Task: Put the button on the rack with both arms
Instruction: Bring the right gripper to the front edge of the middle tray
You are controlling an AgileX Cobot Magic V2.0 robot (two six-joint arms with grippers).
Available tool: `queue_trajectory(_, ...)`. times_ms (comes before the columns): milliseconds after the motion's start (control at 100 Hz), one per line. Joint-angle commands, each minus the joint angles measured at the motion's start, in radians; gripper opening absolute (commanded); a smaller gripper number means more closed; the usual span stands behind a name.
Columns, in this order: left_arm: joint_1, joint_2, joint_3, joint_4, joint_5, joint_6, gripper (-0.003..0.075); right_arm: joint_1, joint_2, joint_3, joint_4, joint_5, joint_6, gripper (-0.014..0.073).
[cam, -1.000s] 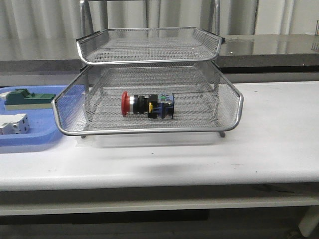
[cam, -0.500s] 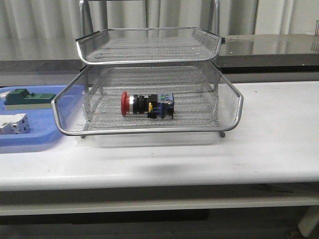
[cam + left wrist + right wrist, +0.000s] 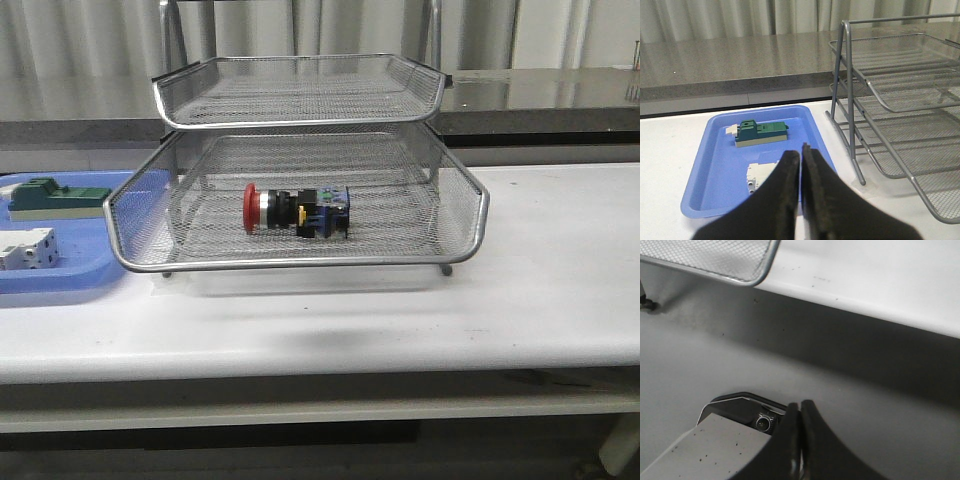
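The button (image 3: 295, 211), with its red head, black body and blue-yellow rear block, lies on its side in the lower tray of the silver wire rack (image 3: 300, 262), head to the left. The rack also shows in the left wrist view (image 3: 900, 125) and a corner of it in the right wrist view (image 3: 740, 265). No arm shows in the front view. My left gripper (image 3: 801, 152) is shut and empty, above the near end of the blue tray (image 3: 710, 170). My right gripper (image 3: 800, 407) is shut and empty, low in front of the table edge.
The blue tray (image 3: 60, 285) left of the rack holds a green block component (image 3: 55, 197) and a white breaker (image 3: 28, 248), both also in the left wrist view: the block (image 3: 762, 133), the breaker (image 3: 760, 175). A grey counter runs behind the table.
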Motion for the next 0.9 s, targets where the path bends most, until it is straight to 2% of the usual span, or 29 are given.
queue_trajectory(0, 0.003, 0.005, -0.028, -0.015, -0.076, -0.009, 0.0004, 0.053, 0.060, -0.035, 0.016, -0.089, -0.015, -0.0069)
queue_trajectory(190, 0.003, 0.005, -0.028, -0.015, -0.076, -0.009, 0.0004, 0.173, 0.215, -0.062, 0.016, -0.166, -0.015, -0.0069)
queue_trajectory(430, 0.003, 0.005, -0.028, -0.015, -0.076, -0.009, 0.0004, 0.276, 0.401, -0.189, 0.013, -0.194, -0.017, -0.0069)
queue_trajectory(690, 0.003, 0.005, -0.028, -0.015, -0.076, -0.009, 0.0004, 0.350, 0.547, -0.304, 0.013, -0.194, -0.058, -0.0069)
queue_trajectory(890, 0.003, 0.005, -0.028, -0.015, -0.076, -0.009, 0.0004, 0.359, 0.614, -0.355, -0.012, -0.201, -0.061, -0.0069)
